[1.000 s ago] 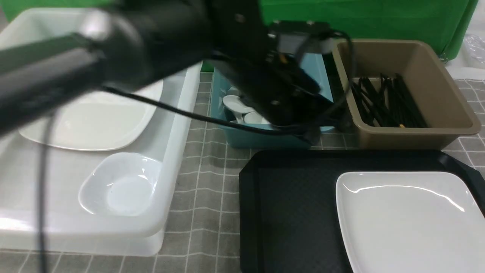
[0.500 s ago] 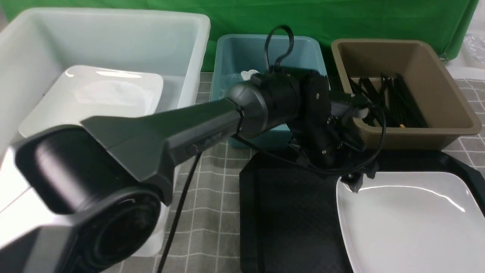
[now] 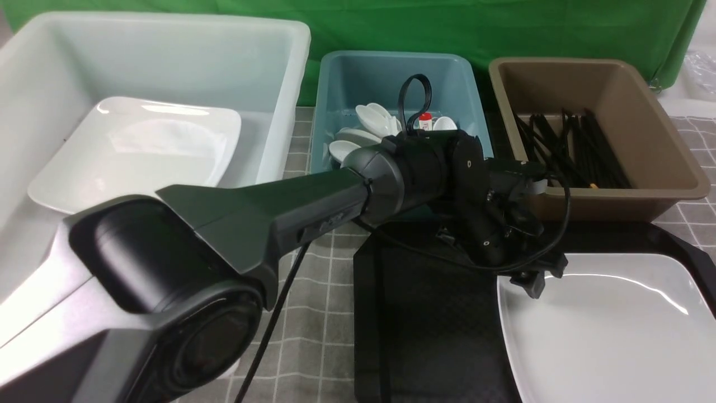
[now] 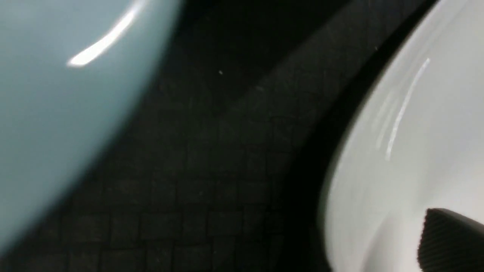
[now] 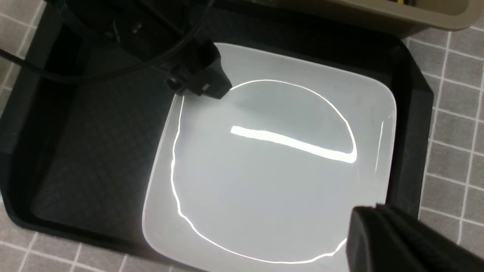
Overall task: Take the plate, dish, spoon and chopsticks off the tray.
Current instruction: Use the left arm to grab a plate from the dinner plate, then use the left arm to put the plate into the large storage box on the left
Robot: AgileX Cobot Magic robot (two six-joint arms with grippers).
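The white plate [image 3: 609,330] lies at the right of the black tray [image 3: 425,313]. My left gripper [image 3: 540,275] stands open at the plate's far-left corner, also seen in the right wrist view [image 5: 200,85]. One of its fingers [image 4: 450,241] hangs just over the plate [image 4: 416,113] beside the tray [image 4: 227,151]. My right gripper [image 5: 376,209] is shut and empty over the plate's [image 5: 272,177] near right corner, outside the front view. Spoons [image 3: 363,120] lie in the teal bin. Chopsticks [image 3: 565,148] lie in the brown bin. The dish is hidden.
Behind the tray stand a teal bin [image 3: 391,73] and a brown bin [image 3: 626,84]. A large white bin [image 3: 168,50] at the left holds another white plate [image 3: 140,151]. My left arm [image 3: 279,207] crosses the grey checked cloth [image 3: 313,313].
My left arm swung from over the teal bin to the plate's far-left corner, then sank a little lower. The right arm has moved a little sideways.
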